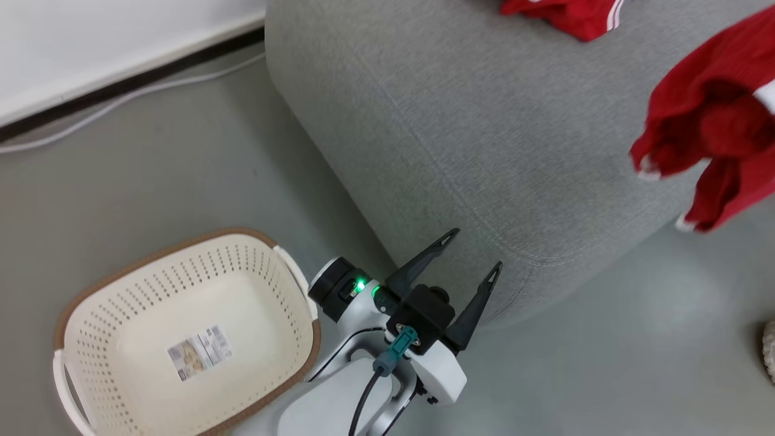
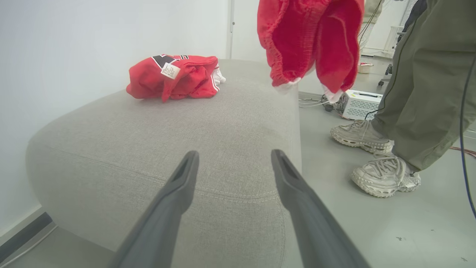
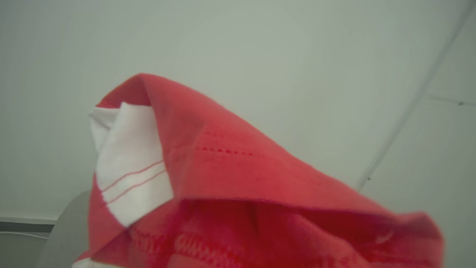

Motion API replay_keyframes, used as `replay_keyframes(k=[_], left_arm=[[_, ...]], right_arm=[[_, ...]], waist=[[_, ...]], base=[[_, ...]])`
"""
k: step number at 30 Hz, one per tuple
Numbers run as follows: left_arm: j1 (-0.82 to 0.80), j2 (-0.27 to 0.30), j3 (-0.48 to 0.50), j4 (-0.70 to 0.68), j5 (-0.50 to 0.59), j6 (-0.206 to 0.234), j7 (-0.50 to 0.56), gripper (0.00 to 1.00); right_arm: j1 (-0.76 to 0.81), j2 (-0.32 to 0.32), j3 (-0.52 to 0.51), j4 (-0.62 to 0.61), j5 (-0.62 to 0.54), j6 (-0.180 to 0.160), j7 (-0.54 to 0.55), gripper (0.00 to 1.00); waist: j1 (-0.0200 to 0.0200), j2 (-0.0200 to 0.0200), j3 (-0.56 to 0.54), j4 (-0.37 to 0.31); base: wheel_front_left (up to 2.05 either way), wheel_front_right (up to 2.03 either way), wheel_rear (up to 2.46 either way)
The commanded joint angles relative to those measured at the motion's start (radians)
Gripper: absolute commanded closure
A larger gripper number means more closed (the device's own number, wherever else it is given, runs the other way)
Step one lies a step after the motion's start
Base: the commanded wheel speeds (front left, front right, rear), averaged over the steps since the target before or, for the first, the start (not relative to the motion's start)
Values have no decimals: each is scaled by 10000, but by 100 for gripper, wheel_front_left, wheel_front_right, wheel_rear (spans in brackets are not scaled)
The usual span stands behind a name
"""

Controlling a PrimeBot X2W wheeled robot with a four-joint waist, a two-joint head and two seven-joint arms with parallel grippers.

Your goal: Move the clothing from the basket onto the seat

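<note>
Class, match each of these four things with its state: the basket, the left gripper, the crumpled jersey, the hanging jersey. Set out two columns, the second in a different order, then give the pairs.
Column one
1. basket
2. left gripper
3. crumpled jersey
4. hanging jersey

Column two
A. open, holding nothing
B. lying on the seat
C. empty, standing on the floor
D. up in the air, not resting on anything

Pairs: 1-C, 2-A, 3-B, 4-D

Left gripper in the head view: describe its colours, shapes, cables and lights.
The left gripper has two long, dark, tapered fingers set in a black boxy housing. Behind it, a glossy white forearm shell carries a black cylindrical joint with green lights. A teal connector feeds a black cable running down the arm.
</note>
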Motion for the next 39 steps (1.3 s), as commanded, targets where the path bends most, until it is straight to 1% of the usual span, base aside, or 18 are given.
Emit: replay_keyframes(k=[1,9,15,16,17,21,23,28,30,35,37,39], left_arm=[[-480,-57,100,-132,1,123,-51,0],[-1637,-57,-1143,243,-306,595,-51,0],[-2230,-57,-1945,335,-642,978,-51,0],[-2230,-57,-1945,335,-642,978,-51,0],[-2326,-57,-2054,311,-671,1025,-51,0],[-2611,-57,-2341,210,-763,1324,-51,0],[-2662,-57,-2445,190,-791,1472,-51,0],[-2681,-57,-2697,155,-773,1547,-51,0],[-2588,-57,-2752,165,-787,1577,-51,0],[-2392,-57,-2813,46,-720,1719,-51,0],[-2365,-57,-2822,-57,-676,1772,-51,0],[-2316,-57,-2825,-134,-538,1720,-51,0]], right_arm=[[-221,-543,-104,-39,-101,27,-53,100],[-1967,-1378,-526,1186,-497,27,-53,100],[-3212,-2095,-754,2457,-738,27,-53,100],[-3212,-2095,-754,2457,-738,27,-53,100],[-3377,-2274,-823,2651,-781,27,-53,100],[-4048,-2875,-1495,3558,-750,27,-53,100],[-4375,-3004,-1939,3926,-415,27,-53,100],[-4873,-3582,-2790,4624,-36,27,-53,100],[-5063,-3633,-3026,4876,49,27,-53,100],[-5505,-3377,-3265,5530,437,27,-53,100],[-5568,-3342,-3092,5871,634,27,-53,100],[-5526,-3308,-2774,6494,1035,27,-53,100]], waist=[[0,0,694,323],[0,0,2309,858],[0,0,3170,1282],[0,0,3170,1282],[0,0,3306,1380],[0,0,3853,1715],[0,0,4046,1910],[0,0,4498,2427],[0,0,4678,2609],[0,0,5123,3062],[0,0,5196,3312],[0,0,5205,3586]], base=[[0,0,0],[0,0,0],[0,0,0],[0,0,0],[0,0,0],[0,0,0],[0,0,0],[0,0,0],[0,0,0],[0,0,0],[0,0,0],[0,0,0]])
